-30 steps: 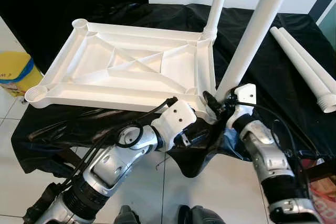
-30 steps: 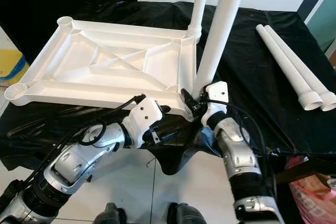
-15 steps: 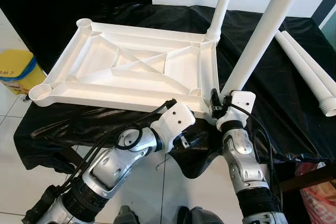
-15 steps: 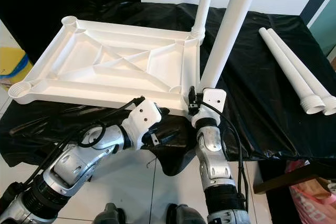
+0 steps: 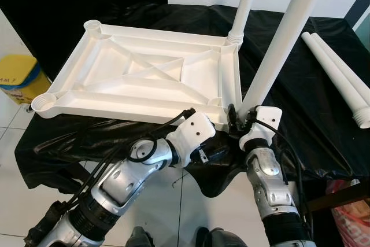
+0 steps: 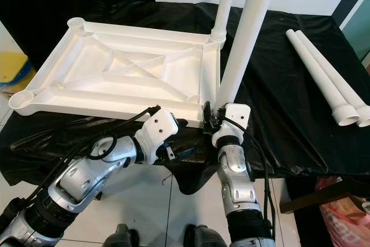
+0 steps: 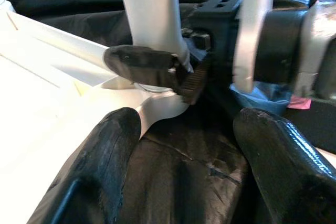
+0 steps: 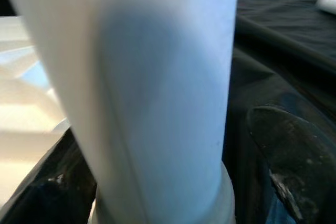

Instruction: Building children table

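The white tabletop [image 5: 144, 79] lies upside down on a black-draped bench. One white leg [image 5: 245, 4] stands in its far right corner socket. A second leg [image 5: 277, 50] rises at a slight tilt from the near right corner. My right gripper [image 5: 237, 121] is open around the base of this leg; in the right wrist view the leg [image 8: 157, 93] sits between the fingers [image 8: 283, 166]. My left gripper [image 6: 182, 148] is open just below the same corner, its fingers [image 7: 110, 150] apart over black cloth and holding nothing.
Two loose white legs [image 5: 338, 73] lie side by side on the cloth at the right. A yellow bin [image 5: 17, 79] stands on the tiled floor at the left. A pink bag [image 5: 347, 201] sits low on the right. The bench's front edge is close to my arms.
My right forearm has swung left to come under the leg's base, the gripper open around it. The near leg stands a little steeper than before. My left gripper stays by the corner.
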You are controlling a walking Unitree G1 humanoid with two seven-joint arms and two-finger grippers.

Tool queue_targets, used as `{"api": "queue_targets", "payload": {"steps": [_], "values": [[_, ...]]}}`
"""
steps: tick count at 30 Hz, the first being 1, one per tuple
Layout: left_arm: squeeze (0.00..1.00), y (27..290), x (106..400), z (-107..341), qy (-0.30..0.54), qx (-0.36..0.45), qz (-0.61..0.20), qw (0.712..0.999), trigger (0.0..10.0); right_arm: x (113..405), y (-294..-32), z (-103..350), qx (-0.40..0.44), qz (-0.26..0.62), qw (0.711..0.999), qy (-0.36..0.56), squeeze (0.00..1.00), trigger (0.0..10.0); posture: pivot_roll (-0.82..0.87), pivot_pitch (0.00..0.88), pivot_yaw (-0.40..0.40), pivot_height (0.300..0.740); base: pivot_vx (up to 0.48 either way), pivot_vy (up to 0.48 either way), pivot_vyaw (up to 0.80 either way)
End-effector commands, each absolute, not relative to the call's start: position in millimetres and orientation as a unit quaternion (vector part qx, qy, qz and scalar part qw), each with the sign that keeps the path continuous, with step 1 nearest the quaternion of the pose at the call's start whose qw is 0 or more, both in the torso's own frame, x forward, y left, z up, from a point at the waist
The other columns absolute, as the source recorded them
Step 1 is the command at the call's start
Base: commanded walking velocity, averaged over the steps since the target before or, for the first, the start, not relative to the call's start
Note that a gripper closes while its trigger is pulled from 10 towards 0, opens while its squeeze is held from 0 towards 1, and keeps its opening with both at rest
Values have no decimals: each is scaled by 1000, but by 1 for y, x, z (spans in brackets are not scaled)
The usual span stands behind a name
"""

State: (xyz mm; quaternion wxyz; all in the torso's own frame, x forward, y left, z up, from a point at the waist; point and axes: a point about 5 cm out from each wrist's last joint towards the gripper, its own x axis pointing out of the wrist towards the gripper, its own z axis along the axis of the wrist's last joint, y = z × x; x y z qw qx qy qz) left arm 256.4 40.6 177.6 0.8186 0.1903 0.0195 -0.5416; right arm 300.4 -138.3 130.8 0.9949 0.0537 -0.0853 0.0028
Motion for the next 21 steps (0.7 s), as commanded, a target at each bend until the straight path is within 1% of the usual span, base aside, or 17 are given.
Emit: {"api": "queue_targets", "payload": {"steps": [1, 3, 4, 5, 6, 8, 10, 11, 13, 14, 16, 19, 21], "values": [[0, 39, 257, 176, 17, 195, -554, 809, 10000, 296, -144, 129, 57, 30, 994, -87, 1000, 10000, 9, 99, -48, 740, 0, 0, 0], [0, 39, 257, 176, 17, 195, -554, 809, 10000, 296, -144, 129, 57, 30, 994, -87, 1000, 10000, 9, 99, -48, 740, 0, 0, 0], [0, 39, 257, 174, 19, 194, -555, 809, 10000, 296, -149, 131, 50, 55, 993, -91, 1000, 10000, 3, 88, -40, 740, 0, 0, 0], [0, 39, 257, 173, 20, 194, -556, 808, 10000, 296, -153, 133, 39, 86, 991, -93, 608, 10000, -2, 82, -35, 740, 0, 0, 0], [0, 39, 257, 173, 21, 194, -557, 808, 10000, 296, -155, 135, 32, 107, 989, -95, 0, 10000, -4, 81, -33, 740, 0, 0, 0], [0, 39, 257, 173, 21, 194, -557, 808, 10000, 296, -155, 135, 32, 107, 989, -95, 0, 10000, -4, 81, -33, 740, 0, 0, 0], [0, 39, 258, 173, 20, 195, -559, 806, 10000, 298, -156, 137, 15, 152, 984, -97, 0, 10000, -10, 74, -28, 740, 0, 0, 0], [0, 39, 258, 173, 20, 195, -559, 806, 10000, 298, -156, 137, 15, 152, 984, -97, 0, 10000, -10, 74, -28, 740, 0, 0, 0], [0, 37, 260, 174, 17, 197, -562, 803, 10000, 305, -153, 142, -11, 216, 971, -97, 0, 10000, -13, 57, -20, 740, 0, 0, 0], [0, 37, 260, 174, 17, 197, -562, 803, 10000, 305, -153, 142, -11, 216, 971, -97, 0, 10000, -13, 57, -20, 740, 0, 0, 0], [0, 36, 262, 174, 16, 198, -563, 802, 10000, 309, -152, 144, -19, 247, 964, -94, 0, 10000, -12, 55, -21, 740, 0, 0, 0], [0, 36, 262, 175, 15, 198, -563, 802, 10000, 310, -152, 145, -24, 257, 962, -94, 0, 10000, -10, 52, -22, 740, 0, 0, 0], [0, 37, 264, 175, 12, 200, -560, 804, 10000, 316, -154, 143, -42, 269, 958, -86, 0, 10000, -1, 43, -27, 740, 0, 0, 0]]}}
